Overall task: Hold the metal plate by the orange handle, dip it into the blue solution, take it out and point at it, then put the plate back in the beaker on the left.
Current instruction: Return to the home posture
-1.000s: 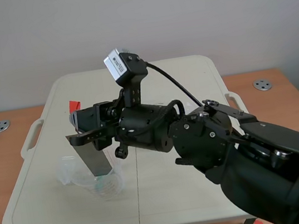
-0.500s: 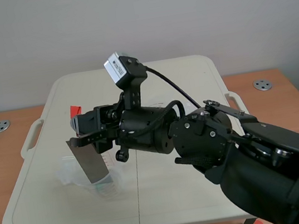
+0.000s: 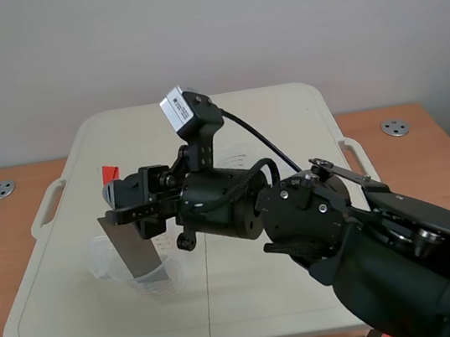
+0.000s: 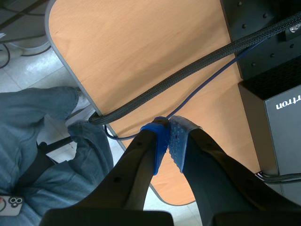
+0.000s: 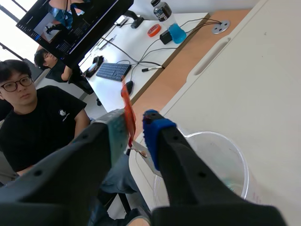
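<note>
The grey metal plate [image 3: 136, 246] hangs upright with its lower end inside the clear beaker [image 3: 168, 278] at the table's left. My right gripper [image 3: 130, 199], on the arm that reaches across from the right, is opening around the plate's orange handle [image 3: 108, 172]. The right wrist view has the orange handle [image 5: 127, 112] between my right gripper's [image 5: 135, 123] pads, with the beaker's rim [image 5: 233, 151] directly below. My left gripper [image 4: 168, 137] is shut on nothing, off the table above a wooden desk [image 4: 150, 52]. A faint blue-green solution shows in the beaker.
The white folding table [image 3: 270, 128] has handles at both sides. A person in a black shirt [image 5: 44, 129] sits off the table's edge. A thick black cable [image 4: 188, 70] crosses the wooden desk, beside a leg in jeans [image 4: 37, 141].
My right gripper has moved left and down, carrying the plate a little to the left and deeper into the clear beaker.
</note>
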You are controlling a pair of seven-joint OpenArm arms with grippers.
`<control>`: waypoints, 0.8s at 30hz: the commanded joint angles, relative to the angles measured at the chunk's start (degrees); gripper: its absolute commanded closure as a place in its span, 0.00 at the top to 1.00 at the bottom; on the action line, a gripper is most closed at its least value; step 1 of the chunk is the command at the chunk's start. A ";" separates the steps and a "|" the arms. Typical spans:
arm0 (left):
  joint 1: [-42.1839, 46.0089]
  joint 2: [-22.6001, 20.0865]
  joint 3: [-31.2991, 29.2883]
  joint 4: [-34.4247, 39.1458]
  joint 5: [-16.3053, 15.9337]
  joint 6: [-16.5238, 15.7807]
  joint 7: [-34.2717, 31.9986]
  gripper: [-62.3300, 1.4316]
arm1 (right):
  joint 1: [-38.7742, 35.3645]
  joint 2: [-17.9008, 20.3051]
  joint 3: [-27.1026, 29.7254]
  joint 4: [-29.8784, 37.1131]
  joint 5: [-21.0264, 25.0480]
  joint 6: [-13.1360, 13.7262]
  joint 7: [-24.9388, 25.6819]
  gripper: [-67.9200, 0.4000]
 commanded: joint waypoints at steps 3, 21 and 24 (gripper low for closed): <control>0.48 0.00 0.00 0.50 0.02 -0.35 -0.37 0.05 | 1.05 -0.61 0.63 0.76 0.42 0.20 1.49 0.24; 0.48 -0.02 0.00 0.50 1.38 -0.35 1.05 0.15 | 2.69 -0.44 6.14 0.79 -5.62 0.42 5.86 0.82; 0.48 -0.02 0.00 0.50 3.41 -0.33 2.34 0.60 | 3.56 -0.22 6.14 0.81 -7.65 0.33 5.70 0.94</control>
